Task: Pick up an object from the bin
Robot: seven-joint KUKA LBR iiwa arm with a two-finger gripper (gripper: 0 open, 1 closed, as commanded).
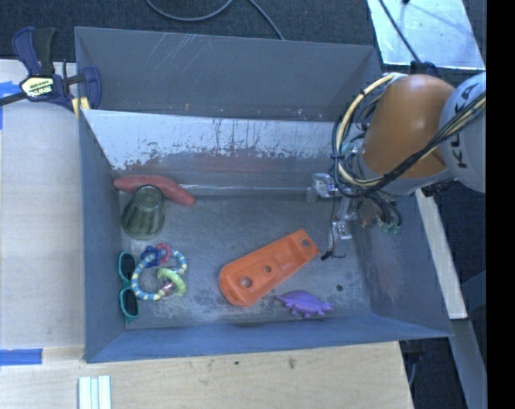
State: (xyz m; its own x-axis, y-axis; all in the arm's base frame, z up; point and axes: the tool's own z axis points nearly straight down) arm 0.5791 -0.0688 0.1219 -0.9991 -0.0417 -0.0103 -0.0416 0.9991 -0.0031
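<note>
Saw the claw [337,244] low in the right part of the grey bin [240,83], hung beneath the arm's orange cover [407,126] and its loops of cable. Could not tell whether the claw stood apart or together. Found its tip just beside the upper right end of a flat orange piece [264,268] with round holes, lying slantwise on the bin's floor near the middle, broad end to the lower left, narrow end to the upper right; could not tell whether touching it or just apart from it. Noted a small purple toy animal [306,303] just below that piece, near the front wall. Found the rest well apart at the left: a dull green cup [143,211] touching a red sausage-shaped thing [153,187] by the back wall, and nearer the front a many-coloured ring toy [159,273] just beside teal sunglasses [125,286]
</note>
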